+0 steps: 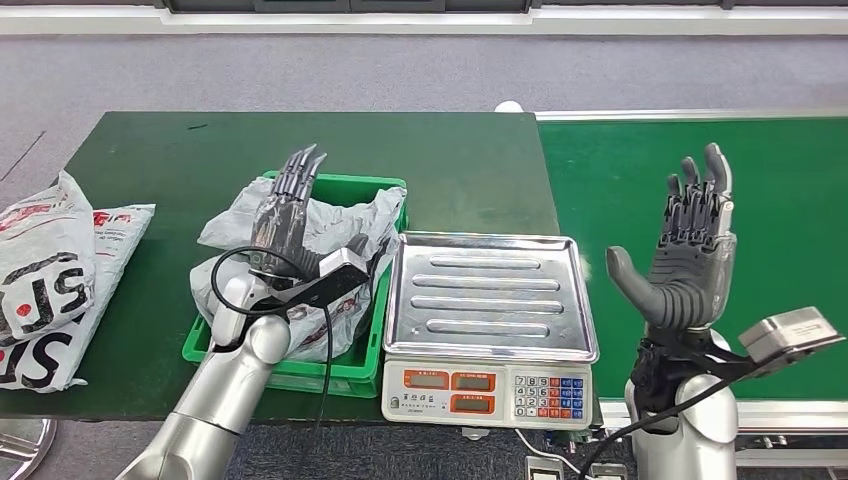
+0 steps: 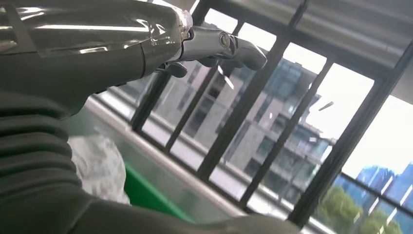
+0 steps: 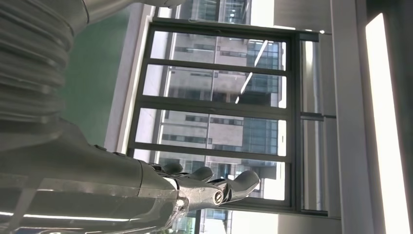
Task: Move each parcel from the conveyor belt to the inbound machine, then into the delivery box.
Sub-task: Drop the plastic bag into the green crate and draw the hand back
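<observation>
The left robot hand (image 1: 285,215) stretches flat with released fingers over the green crate (image 1: 392,188), where a grey plastic parcel (image 1: 345,222) lies. The right robot hand (image 1: 690,255) stands upright above the conveyor belt (image 1: 620,190), palm released, grasping nothing.

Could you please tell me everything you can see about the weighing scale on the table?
The weighing scale sits at the table's near edge, between the green crate and the conveyor belt. Its top is a shiny ribbed metal tray with a raised rim, bare of parcels. The white front panel carries three orange-framed displays and a keypad with white, red and blue keys. A crumpled grey bag in the crate reaches its left edge.
</observation>
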Available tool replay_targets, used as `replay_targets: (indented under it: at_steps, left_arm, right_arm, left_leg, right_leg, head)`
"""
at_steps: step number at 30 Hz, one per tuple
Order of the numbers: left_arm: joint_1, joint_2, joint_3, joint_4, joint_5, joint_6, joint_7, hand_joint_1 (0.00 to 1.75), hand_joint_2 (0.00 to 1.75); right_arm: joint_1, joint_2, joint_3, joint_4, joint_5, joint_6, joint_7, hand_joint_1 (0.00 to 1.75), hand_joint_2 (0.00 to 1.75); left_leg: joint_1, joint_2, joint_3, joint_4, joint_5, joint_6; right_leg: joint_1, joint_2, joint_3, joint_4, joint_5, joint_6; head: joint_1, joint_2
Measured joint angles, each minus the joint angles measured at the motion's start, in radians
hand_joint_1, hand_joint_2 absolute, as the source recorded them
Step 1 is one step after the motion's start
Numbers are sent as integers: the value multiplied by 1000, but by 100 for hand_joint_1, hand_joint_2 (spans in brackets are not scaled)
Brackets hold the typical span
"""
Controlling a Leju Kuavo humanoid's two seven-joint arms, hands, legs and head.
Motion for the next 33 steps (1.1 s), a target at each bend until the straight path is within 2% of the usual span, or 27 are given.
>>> replay_targets:
  at_steps: [1,9,10,12,14,16,18,20,22,26,33]
  left_arm:
    - [9,3,1,-19,-12,13,2,0,175]
    - [46,15,28,-101,-133,33,80,0,175]
    - [51,15,35,-113,-92,25,49,0,175]
    - [71,10,48,-148,96,-30,-82,0,175]
    - [94,3,52,-189,332,-131,-219,0,175]
    - [115,-4,52,-223,543,-277,-299,0,175]
    - [138,-12,50,-244,712,-451,-340,0,175]
    - [158,-22,44,-250,805,-573,-356,0,175]
    - [175,-33,37,-248,845,-632,-363,0,175]
    - [186,-57,18,-226,884,-668,-382,0,175]
    - [212,-80,-2,-194,886,-590,-387,0,175]
  right_arm:
    - [4,0,0,-3,-2,-2,-1,0,175]
    - [25,-4,0,-26,-12,-11,-1,0,175]
    - [28,-4,0,-29,-11,-11,0,0,175]
    - [31,-3,0,-32,-11,-9,4,0,175]
    - [25,-3,0,-31,-15,-10,10,0,175]
    - [10,-3,0,-23,-24,-21,23,0,175]
    - [-11,-3,0,-4,-40,-48,44,0,87]
    - [-29,-4,0,19,-55,-78,60,0,87]
    - [-40,-4,0,39,-68,-101,70,0,175]
    - [-55,-4,0,92,-73,-156,90,0,175]
    - [-78,-4,0,192,-103,-171,114,0,175]
  left_leg:
    - [0,0,0,0,0,0]
    - [1,1,0,0,0,0]
    - [1,2,0,0,0,0]
    - [1,3,0,0,0,0]
    - [1,3,0,0,0,0]
    - [0,3,0,0,0,-1]
    - [0,3,0,0,-1,-1]
    - [0,3,0,0,-1,-1]
    - [0,3,0,0,-1,-1]
    - [0,4,0,0,-1,-1]
    - [1,4,0,0,-1,-1]
  right_leg:
    - [0,0,0,0,0,0]
    - [1,1,0,0,0,-1]
    - [0,2,0,0,0,-1]
    - [0,2,0,0,0,-1]
    - [0,3,-1,0,0,-1]
    - [0,3,-1,0,0,-1]
    - [0,3,-1,0,0,-1]
    - [0,3,-1,0,0,-1]
    - [0,3,-1,0,0,-1]
    - [0,3,-1,0,0,-1]
    - [1,4,-2,0,0,-1]
  head:
    - [0,0]
    - [0,0]
    - [0,0]
    - [0,0]
    - [0,0]
    - [0,0]
    - [0,0]
    - [0,0]
    - [0,0]
    - [0,0]
    - [0,0]
